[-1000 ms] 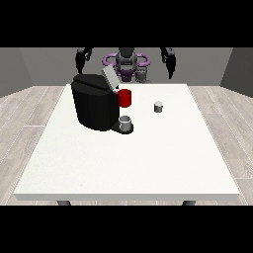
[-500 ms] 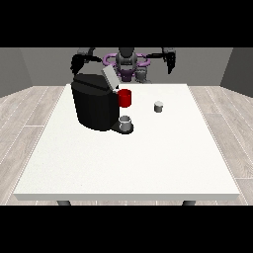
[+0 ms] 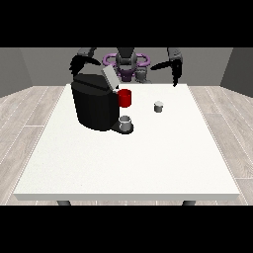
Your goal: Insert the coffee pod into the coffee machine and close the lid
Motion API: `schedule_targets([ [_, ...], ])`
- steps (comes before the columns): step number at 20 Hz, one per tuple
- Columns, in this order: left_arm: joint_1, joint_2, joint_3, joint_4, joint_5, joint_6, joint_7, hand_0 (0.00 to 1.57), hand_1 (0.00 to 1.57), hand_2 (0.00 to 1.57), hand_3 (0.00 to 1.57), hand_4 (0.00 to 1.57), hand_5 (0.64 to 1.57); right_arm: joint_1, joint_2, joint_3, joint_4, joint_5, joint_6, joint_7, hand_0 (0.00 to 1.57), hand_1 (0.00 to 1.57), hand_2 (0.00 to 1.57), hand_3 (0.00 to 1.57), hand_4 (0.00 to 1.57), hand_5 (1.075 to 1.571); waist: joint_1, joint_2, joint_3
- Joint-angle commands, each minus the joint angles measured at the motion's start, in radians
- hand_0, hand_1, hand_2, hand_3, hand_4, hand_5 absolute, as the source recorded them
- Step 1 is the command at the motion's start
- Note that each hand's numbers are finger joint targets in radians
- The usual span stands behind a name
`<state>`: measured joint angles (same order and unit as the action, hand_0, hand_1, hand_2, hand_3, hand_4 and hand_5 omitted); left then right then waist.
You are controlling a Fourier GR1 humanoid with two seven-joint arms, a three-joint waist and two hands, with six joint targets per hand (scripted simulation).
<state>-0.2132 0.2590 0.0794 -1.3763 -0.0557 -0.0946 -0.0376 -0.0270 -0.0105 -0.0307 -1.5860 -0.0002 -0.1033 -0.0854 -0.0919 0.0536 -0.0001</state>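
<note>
Facing the robot from across the table [image 3: 148, 163]: most of the hand at the view's left [image 3: 76, 63] shows above the coffee machine; finger state impossible to tell. Hand at the view's right [image 3: 175, 74], lower than before, hangs empty, fingers straight. Coffee pod [image 3: 158, 106] sits right of the machine, apart. Lid [image 3: 109, 78] raised. No readable writing.

no readable text, no labels, no numbers
</note>
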Motion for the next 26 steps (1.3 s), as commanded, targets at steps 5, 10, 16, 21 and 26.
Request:
schedule_targets([
  [5, -0.129, 0.018, 0.014, 0.212, -0.065, 0.009, 0.014, 0.0, 0.0, 0.0, 0.0, 0.0, 1.571, -0.078, -0.02, 0.002, 0.004, -0.002, 0.01, 0.014, 0.0, 0.0, 0.0, 0.0, 0.28, 1.571, -0.034, 0.076, -0.0001],
  [10, -0.216, 0.031, 0.034, 0.353, -0.091, 0.021, -0.003, 0.0, 0.0, 0.0, 0.0, 0.0, 1.571, -0.095, 0.01, 0.089, 0.001, 0.014, -0.061, 0.046, 0.0, 0.0, 0.0, 0.0, 0.33, 1.571, -0.044, 0.107, -0.0002],
  [16, -0.252, 0.081, 0.007, 0.413, -0.163, 0.001, -0.038, 0.0, 0.0, 0.0, 0.0, 0.0, 1.571, -0.127, -0.015, -0.014, 0.114, -0.03, -0.007, -0.026, 0.0, 0.0, 0.0, 0.0, 0.37, 1.571, -0.035, 0.156, 0.0002],
  [21, -0.275, 0.102, 0.012, 0.523, -0.211, 0.004, -0.103, 0.0, 0.0, 0.46, 0.0, 0.0, 1.571, -0.139, -0.039, 0.0, 0.116, 0.015, -0.023, 0.021, 0.0, 0.0, 0.0, 0.0, 0.43, 1.571, -0.04, 0.141, -0.0003],
  [26, -0.354, 0.073, 0.001, 0.574, -0.268, 0.065, -0.015, 0.7, 0.7, 0.78, 0.43, 0.0, 1.571, -0.228, -0.027, -0.028, 0.194, 0.008, -0.052, 0.02, 0.0, 0.0, 0.0, 0.0, 0.41, 1.571, -0.03, 0.157, 0.0],
])
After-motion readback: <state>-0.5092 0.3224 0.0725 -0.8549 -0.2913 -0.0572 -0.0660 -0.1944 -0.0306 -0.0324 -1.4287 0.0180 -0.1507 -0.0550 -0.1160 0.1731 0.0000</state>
